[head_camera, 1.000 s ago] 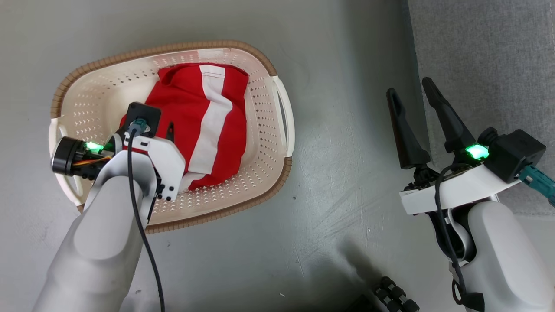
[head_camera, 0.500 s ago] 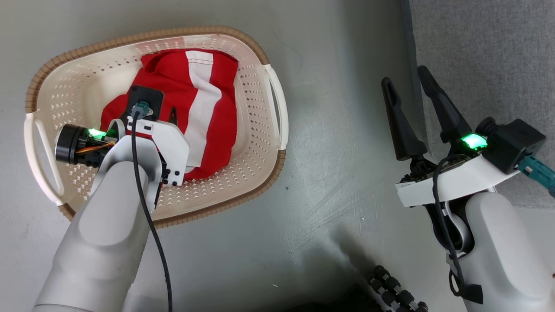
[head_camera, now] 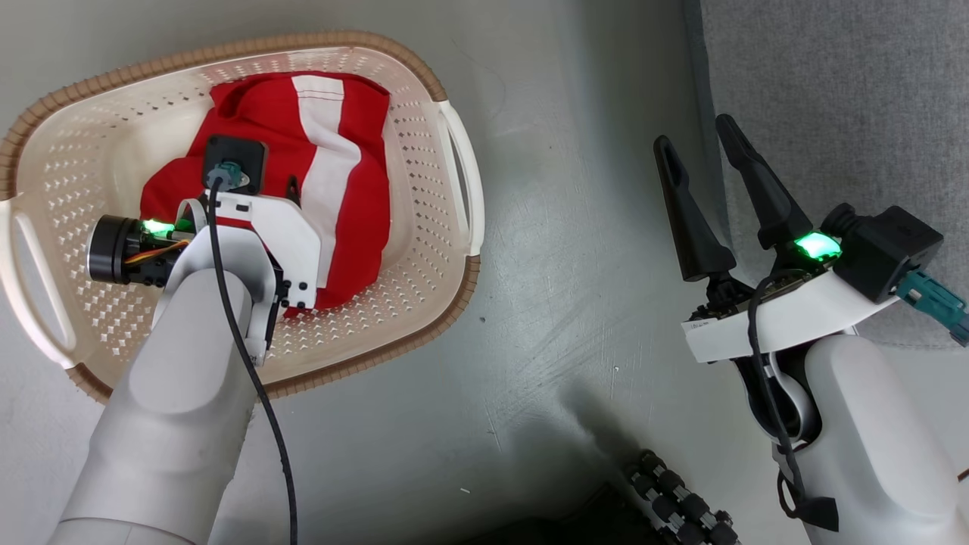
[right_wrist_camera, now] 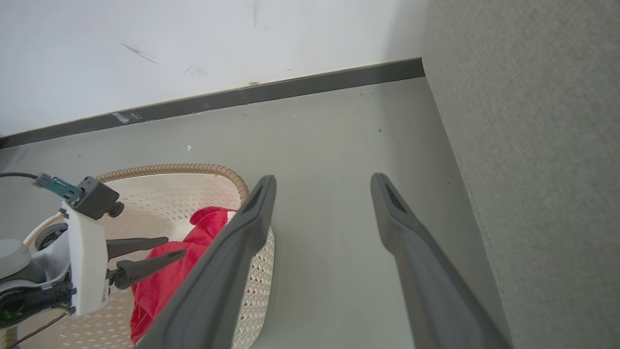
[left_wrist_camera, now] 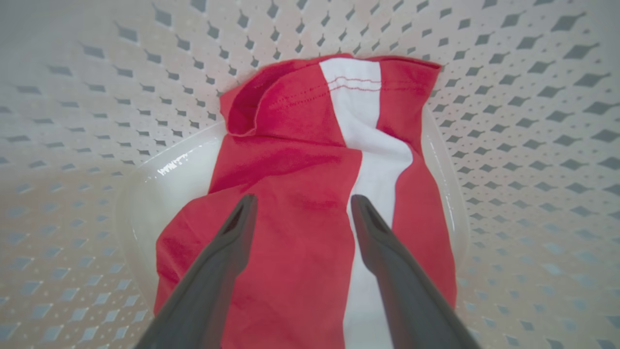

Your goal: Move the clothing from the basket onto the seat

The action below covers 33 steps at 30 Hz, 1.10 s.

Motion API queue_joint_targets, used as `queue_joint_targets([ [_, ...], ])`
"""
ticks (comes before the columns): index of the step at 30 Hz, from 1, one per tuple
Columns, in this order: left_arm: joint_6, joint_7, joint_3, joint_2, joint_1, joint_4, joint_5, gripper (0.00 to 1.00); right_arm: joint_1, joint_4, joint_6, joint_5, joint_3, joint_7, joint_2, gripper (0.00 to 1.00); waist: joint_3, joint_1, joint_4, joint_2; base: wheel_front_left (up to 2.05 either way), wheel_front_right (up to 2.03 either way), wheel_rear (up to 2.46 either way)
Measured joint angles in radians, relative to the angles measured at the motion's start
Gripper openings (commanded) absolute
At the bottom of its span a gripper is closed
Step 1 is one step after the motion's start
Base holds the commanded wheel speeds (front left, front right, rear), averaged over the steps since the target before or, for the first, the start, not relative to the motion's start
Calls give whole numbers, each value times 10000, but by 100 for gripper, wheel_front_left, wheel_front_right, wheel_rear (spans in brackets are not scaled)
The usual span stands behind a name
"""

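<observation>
Pick-up is in hand: the left gripper point(left_wrist_camera: 300, 199) hangs inside the basket point(head_camera: 424, 70), fingers wide over the red clothing point(left_wrist_camera: 295, 145) on its bottom, so it must next lower and close; the right gripper point(head_camera: 695, 133) hovers beside the seat point(head_camera: 833, 91), fingers wide, empty.

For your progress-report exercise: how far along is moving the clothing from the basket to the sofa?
Done: nothing; the red white-striped garment lies in the laundry basket. In hand: left jaws open, pointing down at it, not yet closed. To do: grasp, lift, carry to the grey sofa, near which the right jaws hang open.
</observation>
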Motion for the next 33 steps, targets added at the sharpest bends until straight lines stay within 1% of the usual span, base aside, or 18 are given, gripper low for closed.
queue_joint_targets([
  [14, 190, -4, 341, -21, -259, 326, -286, 100, -49, -67, 0, 67, 98, 0, 0, 100, 301, 0, -260, 0, 0, 0, 0],
  [33, 280, -180, 477, -31, -531, 750, -462, 100, -40, -222, 0, 8, 107, 0, 0, 100, 673, 0, -296, 0, 0, 0, 0],
])
